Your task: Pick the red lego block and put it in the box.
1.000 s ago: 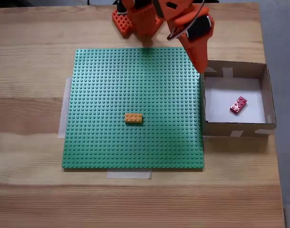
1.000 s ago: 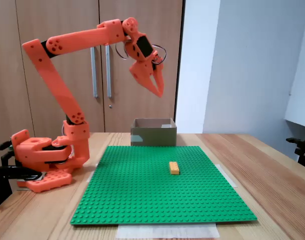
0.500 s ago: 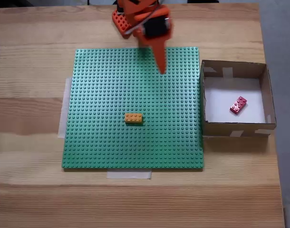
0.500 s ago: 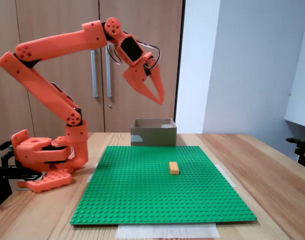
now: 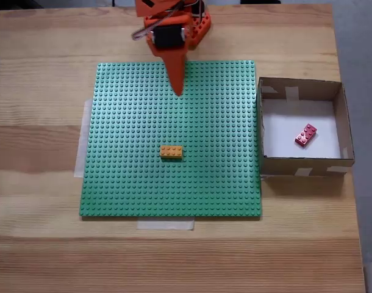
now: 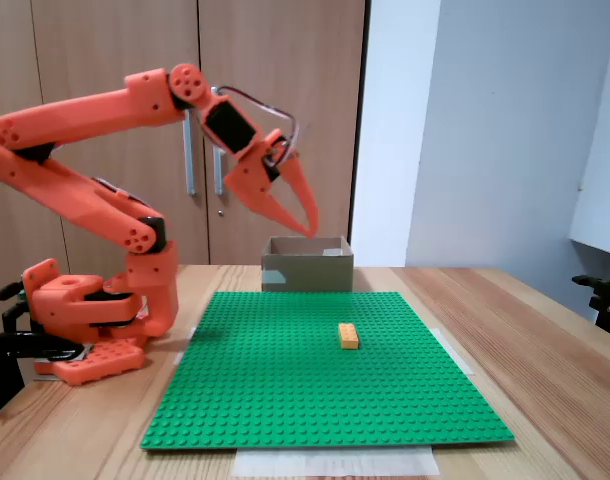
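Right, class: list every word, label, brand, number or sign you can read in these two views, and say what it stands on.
None can be read: the box carries only blank tape, and the red lego block, orange brick and green baseplate show studs only.

Matt cardboard box (image 5: 300, 166) (white inside), studded plastic baseplate (image 5: 137, 177), wooden table (image 5: 46, 244).

Orange arm folded back over its base (image 6: 85, 310) at the 9 o'clock side of a fixed view, upper link leaning toward 10 o'clock, forearm running toward 2 o'clock. Wrist bent downward, gripper (image 6: 303, 222) pointing toward 5 o'clock, held high in the air. Jaws close together, nothing between them. In a fixed view from above, gripper (image 5: 178, 90) pointing to 6 o'clock from the 12 o'clock edge.
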`<state>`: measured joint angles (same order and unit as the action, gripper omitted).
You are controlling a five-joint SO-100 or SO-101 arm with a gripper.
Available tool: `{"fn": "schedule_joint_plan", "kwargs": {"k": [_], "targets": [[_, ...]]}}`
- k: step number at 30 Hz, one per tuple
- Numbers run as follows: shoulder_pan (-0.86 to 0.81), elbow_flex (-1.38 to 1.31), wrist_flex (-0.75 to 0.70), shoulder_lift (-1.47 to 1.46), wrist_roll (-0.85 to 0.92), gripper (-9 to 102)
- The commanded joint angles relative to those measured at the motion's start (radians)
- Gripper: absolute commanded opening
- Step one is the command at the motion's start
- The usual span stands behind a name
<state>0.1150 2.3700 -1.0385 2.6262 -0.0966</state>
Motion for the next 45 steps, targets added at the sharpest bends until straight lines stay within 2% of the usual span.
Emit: {"fn": "schedule_joint_plan", "kwargs": {"k": [1, 16, 45], "targets": [[-0.009, 0.083, 0.023, 0.095, -0.012, -1], [-0.048, 0.526, 0.071, 0.505, 0.02, -1], [-0.086, 0.772, 0.109, 0.637, 0.058, -1]]}}
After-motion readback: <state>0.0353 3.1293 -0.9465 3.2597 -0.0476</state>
